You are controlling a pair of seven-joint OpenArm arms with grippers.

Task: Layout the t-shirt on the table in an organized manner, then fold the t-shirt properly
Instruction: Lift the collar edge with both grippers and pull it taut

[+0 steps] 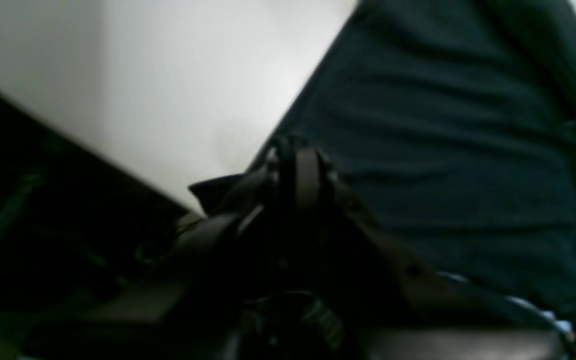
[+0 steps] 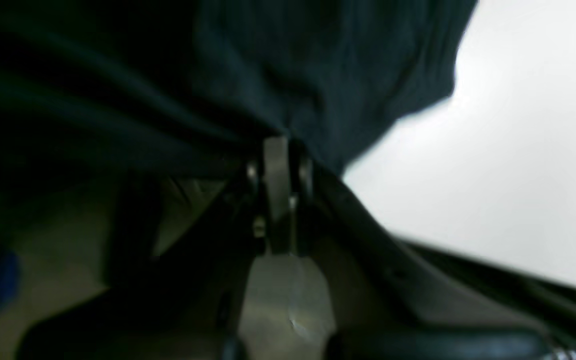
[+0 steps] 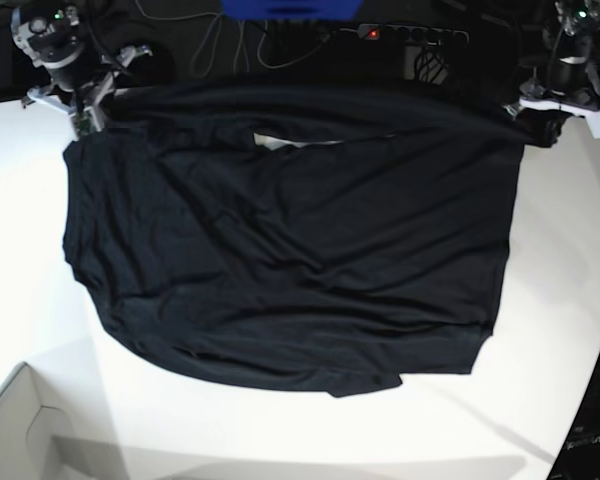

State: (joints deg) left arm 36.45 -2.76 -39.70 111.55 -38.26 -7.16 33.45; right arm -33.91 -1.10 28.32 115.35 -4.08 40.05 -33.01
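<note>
The left gripper (image 1: 298, 165) fingers (image 1: 308, 175) are clenching one top corner of the t-shirt (image 3: 290, 250). The right gripper (image 2: 280, 150) fingers (image 2: 275, 165) are clenching the other. Between them, the cloth's edge is held stretched above the white counter (image 3: 560, 300).

The t-shirt (image 3: 280, 250) is plain black, without print; the table (image 3: 30, 230) is white.
</note>
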